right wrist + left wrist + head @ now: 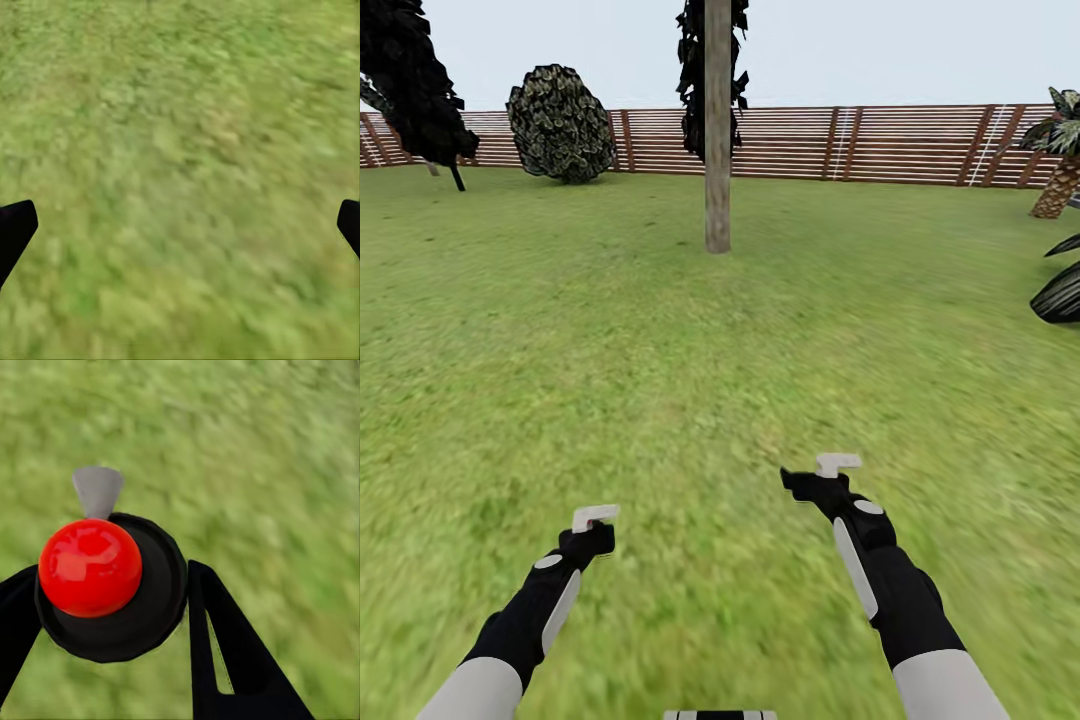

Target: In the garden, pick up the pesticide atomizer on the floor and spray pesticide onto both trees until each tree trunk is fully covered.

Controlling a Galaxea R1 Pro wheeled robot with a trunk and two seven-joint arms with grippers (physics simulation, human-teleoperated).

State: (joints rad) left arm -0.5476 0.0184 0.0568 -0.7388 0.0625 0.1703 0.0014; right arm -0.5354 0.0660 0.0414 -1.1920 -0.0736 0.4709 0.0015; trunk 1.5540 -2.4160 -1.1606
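Head view carried the wide scene. Flat green lawn (660, 350), blurry mottled grass texture. At the back, a brown horizontal-slat wooden fence (900, 145). One thick pale grey-brown tree trunk (718, 150) stood upright mid-lawn, smooth and blotchy, with dark ragged foliage behind its upper part.

- Left of the trunk, by the fence: a rounded, speckled dark-green shrub (560, 122). Further left, a near-black leaning tree (410, 80).
- Far right of the trunk: a scaly-trunked palm (1060, 170), with glossy dark drooping leaves (1060, 290) nearer the camera.
- Both arms, black forearms with white sleeves, reached toward the trunk and were well short of it. Black left gripper (595, 517) with a pale grey tip sat left of the trunk line, black right gripper (838, 464) right of it.

Wrist views added what the head view couldn't resolve.

- Left wrist: the pesticide atomizer (142, 615) was a black round disc-like body with a glossy red dome (90, 566) and a matte grey flared nozzle (97, 489). It sat between the two black fingers (225, 660), which looked closed against its sides. So the atomizer was in the left gripper, over bare grass, well short of the trunk.
- Right wrist: black fingertips (15, 225) sat at opposite edges, spread wide, with blurred grass between them.
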